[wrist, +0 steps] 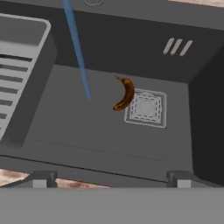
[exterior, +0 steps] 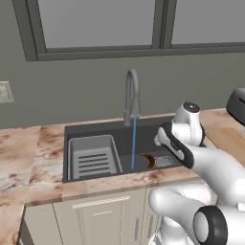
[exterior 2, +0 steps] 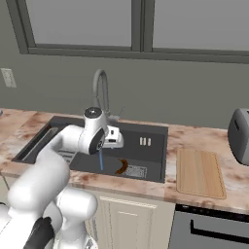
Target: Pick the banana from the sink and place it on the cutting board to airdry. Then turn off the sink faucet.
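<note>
Brown and curved, the banana [wrist: 125, 94] lies on the floor of the sink [wrist: 100, 127], touching the drain grate [wrist: 146, 108] on the side nearer the water stream [wrist: 78, 52]. We hold our pincer [wrist: 109, 180] above the basin's front edge, its tips spread wide with nothing between them. Water runs from the faucet [exterior: 131, 93] just beside the banana, so we judge a descent could clip the spout. The crescent could also roll off one tip if we close off-centre. The cutting board [exterior 2: 199, 172] waits beyond the sink on the counter [exterior 2: 194, 136].

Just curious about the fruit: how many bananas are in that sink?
1. The banana lies on the floor of the sink, beside the square drain grate. Others could hide behind the arm.
</note>
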Tool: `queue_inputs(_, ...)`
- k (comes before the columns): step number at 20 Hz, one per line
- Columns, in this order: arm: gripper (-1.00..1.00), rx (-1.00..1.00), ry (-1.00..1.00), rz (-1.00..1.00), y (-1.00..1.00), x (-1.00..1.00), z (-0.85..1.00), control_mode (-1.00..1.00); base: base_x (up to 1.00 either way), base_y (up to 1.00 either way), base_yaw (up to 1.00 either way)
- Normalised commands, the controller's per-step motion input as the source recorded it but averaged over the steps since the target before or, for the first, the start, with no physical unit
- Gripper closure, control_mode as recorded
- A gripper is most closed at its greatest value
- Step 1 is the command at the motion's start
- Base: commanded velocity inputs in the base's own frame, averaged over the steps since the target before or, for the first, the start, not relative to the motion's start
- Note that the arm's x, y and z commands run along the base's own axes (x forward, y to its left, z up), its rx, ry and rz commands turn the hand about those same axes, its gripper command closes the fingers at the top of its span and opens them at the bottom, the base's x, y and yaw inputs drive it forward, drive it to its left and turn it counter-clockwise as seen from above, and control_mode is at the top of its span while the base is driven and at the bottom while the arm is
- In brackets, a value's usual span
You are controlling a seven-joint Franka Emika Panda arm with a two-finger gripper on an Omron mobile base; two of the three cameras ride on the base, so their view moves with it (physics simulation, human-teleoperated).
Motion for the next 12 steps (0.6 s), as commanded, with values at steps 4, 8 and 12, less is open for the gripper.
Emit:
queue_inputs(4,-1.00,0.00,0.00,0.00,-0.03,0.26,-0.47,-1.00,0.00,0.00,0.00)
queue_inputs(8,-1.00,0.00,0.01,0.00,0.00,0.29,-0.45,-1.00,0.00,0.00,0.00)
queue_inputs(12,-1.00,0.00,0.00,0.00,0.00,0.16,-0.38,-1.00,0.00,0.00,0.00)
